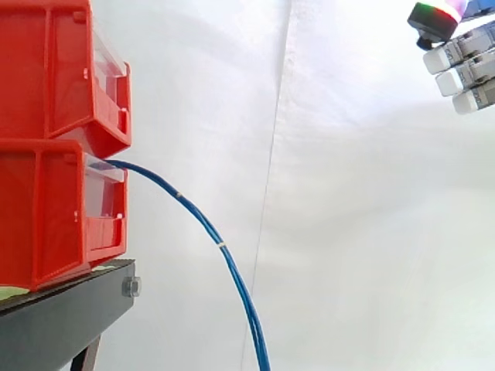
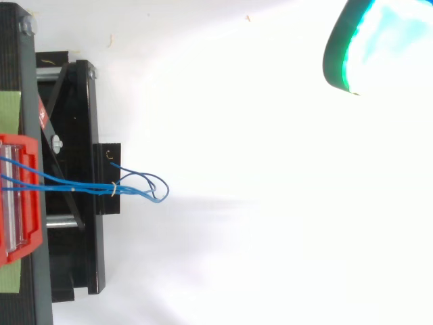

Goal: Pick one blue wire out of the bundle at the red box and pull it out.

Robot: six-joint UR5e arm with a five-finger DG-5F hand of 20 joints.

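Blue wires [image 1: 209,229] droop in a bundle from lower red bin [image 1: 54,209] | hand [image 1: 473,71] high up, well apart, fingers straight, holding nothing | black stand [image 1: 62,317] beneath bins

Blue wires [image 2: 101,188] trail from the red bin [image 2: 32,223], well apart from the hand [image 2: 385,40].

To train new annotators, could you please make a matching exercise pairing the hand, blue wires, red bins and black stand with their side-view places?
1. hand
2. blue wires
3. red bins
4. black stand

A. under the bins, lower left
B. stacked at the left edge
C. upper right corner
D. arcing down from the bins

Pairs: 1-C, 2-D, 3-B, 4-A
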